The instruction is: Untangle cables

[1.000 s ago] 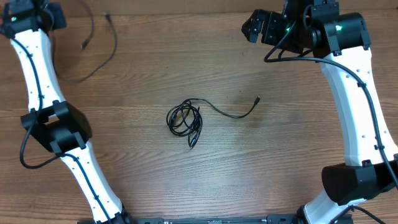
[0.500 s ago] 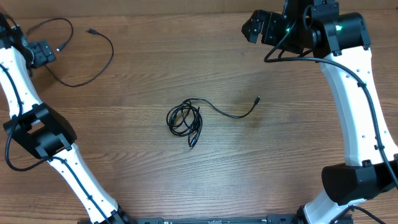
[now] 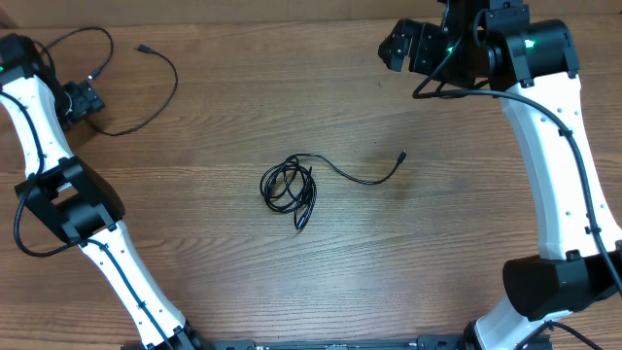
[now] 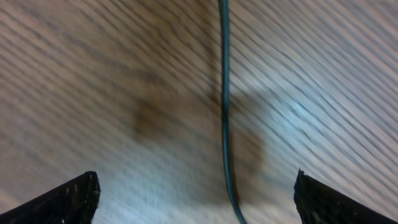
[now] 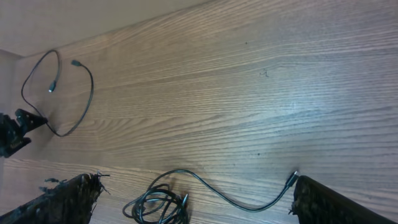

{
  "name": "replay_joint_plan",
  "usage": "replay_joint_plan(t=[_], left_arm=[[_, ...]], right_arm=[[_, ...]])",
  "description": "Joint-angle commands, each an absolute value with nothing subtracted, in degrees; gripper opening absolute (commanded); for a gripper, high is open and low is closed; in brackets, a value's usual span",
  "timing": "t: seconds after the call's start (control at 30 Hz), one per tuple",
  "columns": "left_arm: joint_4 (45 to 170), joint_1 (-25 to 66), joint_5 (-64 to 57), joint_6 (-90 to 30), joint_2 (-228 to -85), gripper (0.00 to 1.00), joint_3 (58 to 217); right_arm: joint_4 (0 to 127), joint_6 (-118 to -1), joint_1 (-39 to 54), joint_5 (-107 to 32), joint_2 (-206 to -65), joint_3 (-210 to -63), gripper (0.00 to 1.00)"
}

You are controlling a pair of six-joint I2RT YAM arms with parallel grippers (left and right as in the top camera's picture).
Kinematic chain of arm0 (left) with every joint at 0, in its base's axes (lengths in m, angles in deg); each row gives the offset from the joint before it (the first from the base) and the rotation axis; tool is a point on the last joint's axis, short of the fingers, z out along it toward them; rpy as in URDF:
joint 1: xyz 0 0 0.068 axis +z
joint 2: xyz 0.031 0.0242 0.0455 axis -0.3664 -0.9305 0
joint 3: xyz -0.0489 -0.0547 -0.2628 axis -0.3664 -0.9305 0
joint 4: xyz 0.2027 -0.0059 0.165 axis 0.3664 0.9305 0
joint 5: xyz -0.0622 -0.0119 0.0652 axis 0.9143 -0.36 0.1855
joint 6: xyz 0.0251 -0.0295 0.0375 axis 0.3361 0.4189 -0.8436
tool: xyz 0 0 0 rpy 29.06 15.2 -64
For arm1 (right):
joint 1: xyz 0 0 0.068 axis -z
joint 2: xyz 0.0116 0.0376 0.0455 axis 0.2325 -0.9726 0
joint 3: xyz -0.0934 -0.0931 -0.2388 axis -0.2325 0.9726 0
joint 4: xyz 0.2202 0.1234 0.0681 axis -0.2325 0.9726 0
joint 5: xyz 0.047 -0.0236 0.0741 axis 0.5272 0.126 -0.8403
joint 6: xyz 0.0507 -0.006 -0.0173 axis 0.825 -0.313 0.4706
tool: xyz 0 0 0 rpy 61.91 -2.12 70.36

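My left gripper [image 3: 83,100] sits at the far left of the wooden table [image 3: 224,282], near the back edge. Its jaws are spread wide and hold nothing. In my blurred left wrist view, a thin black loose cable [image 4: 224,124] runs along the wood between the two fingertips. I cannot tell whether it touches either one. From overhead, that strand loops off behind and to the right of the gripper, with both small plug ends lying free on the table.

Well apart from it, near the table's centre, lies the coiled cable [image 3: 296,192], wound into a small bundle. One tail curves off to the right and ends in a plug tip [image 3: 402,154].

My right gripper [image 3: 392,47] hangs at the back right, jaws fully spread and empty, well away from both cables.
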State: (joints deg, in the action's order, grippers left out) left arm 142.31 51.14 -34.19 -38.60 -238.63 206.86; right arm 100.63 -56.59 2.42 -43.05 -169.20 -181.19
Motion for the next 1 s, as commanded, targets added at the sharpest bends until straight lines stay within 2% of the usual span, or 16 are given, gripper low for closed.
replay_joint_plan(t=[0.0,0.13,0.3,0.7,0.8,0.87,0.97], left_arm=[[139.4,51.1,-36.4,-35.9,-239.8,0.98,206.7],[135.5,51.0,-36.4,-35.4,-239.8,0.98,206.7],[134.4,50.6,-39.6,-34.8,-240.3,0.87,206.6],[136.6,48.1,-46.9,-37.2,-244.5,0.85,206.6],[136.6,48.1,-46.9,-37.2,-244.5,0.73,206.6],[136.9,48.2,-46.9,-37.2,-244.5,0.56,206.6],[138.0,49.0,-46.1,-37.2,-244.5,0.51,206.6]], right_arm=[[100.7,-56.9,2.2,-43.4,-168.5,-181.2,1.0],[100.6,-56.9,2.2,-43.4,-168.5,-181.2,1.0],[100.4,-56.9,2.2,-43.4,-168.5,-181.2,1.0],[100.4,-56.9,2.2,-43.4,-168.5,-181.2,1.0],[100.4,-56.9,2.2,-43.4,-168.5,-181.2,1.0],[100.4,-56.9,2.2,-43.4,-168.5,-181.2,1.0],[100.4,-56.9,2.2,-43.4,-168.5,-181.2,1.0]])
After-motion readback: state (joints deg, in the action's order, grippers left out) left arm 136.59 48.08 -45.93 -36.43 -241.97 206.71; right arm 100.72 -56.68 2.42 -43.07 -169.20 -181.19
